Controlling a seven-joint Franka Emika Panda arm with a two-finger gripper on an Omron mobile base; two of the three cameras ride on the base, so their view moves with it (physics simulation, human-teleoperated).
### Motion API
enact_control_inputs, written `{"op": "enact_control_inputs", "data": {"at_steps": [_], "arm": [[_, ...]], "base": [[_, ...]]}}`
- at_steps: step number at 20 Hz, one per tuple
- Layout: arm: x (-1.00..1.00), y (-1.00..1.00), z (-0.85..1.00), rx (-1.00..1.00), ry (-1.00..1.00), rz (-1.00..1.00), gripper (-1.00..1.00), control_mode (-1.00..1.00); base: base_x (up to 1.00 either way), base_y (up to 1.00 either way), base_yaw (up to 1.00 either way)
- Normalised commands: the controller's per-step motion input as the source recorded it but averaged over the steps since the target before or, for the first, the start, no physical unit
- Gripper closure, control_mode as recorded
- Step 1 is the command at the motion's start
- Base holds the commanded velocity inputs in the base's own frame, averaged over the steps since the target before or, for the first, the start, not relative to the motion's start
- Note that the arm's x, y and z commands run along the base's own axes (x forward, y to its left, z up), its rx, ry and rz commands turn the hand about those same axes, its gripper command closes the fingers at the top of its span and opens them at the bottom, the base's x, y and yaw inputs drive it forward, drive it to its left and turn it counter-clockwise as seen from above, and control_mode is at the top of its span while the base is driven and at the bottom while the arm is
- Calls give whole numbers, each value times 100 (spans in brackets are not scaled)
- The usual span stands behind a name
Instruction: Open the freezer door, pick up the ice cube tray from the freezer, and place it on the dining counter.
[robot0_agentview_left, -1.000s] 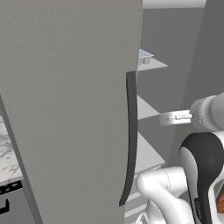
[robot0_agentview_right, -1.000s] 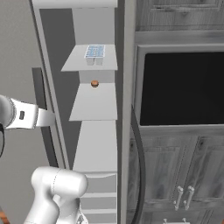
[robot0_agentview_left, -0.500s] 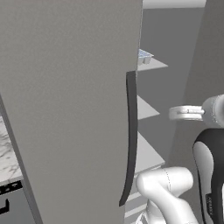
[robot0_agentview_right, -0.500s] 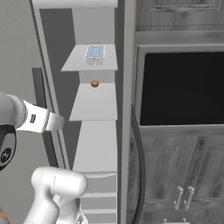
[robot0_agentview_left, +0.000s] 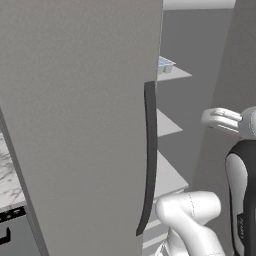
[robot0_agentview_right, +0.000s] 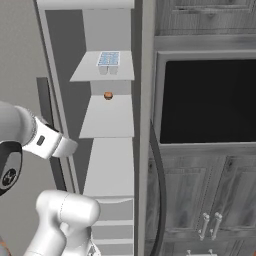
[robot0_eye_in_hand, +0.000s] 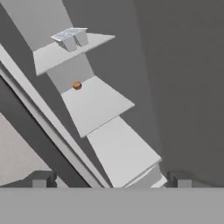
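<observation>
The white arm rises from its base with the elbow bent low and the forearm reaching forward at mid height toward the open freezer compartment. In the hand view the end effector (robot0_eye_in_hand: 109, 178) points into the compartment, its two dark fingertips (robot0_eye_in_hand: 40, 180) standing wide apart with nothing between them: released and empty.

The freezer door (robot0_agentview_left: 80, 125) is swung open to the arm's left, its long dark curved handle (robot0_agentview_left: 148, 160) running down the near edge. Inside, pale grey shelves (robot0_agentview_right: 108, 117) stack one above another. The ice cube tray (robot0_agentview_right: 108, 59) lies flat on the upper shelf, near its front edge, pale blue with small cells. It sits well above and beyond the end effector, well apart from the fingertips. On the shelf below it, toward the back, rests a small orange-brown ball (robot0_agentview_right: 108, 95).

A strip of white marble bench (robot0_agentview_left: 7, 182) shows left of the door.
</observation>
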Motion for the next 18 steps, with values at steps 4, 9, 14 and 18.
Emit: {"op": "enact_control_inputs", "data": {"at_steps": [4,9,14,18], "arm": [[0,-15,3,21,0,-21,-100,-100],[0,-15,9,24,0,-19,-100,-100],[0,-9,14,27,-3,-11,-100,-100],[0,0,16,23,-7,-5,-100,-100]], "base": [[0,0,0],[0,0,0],[0,0,0],[0,0,0]]}}
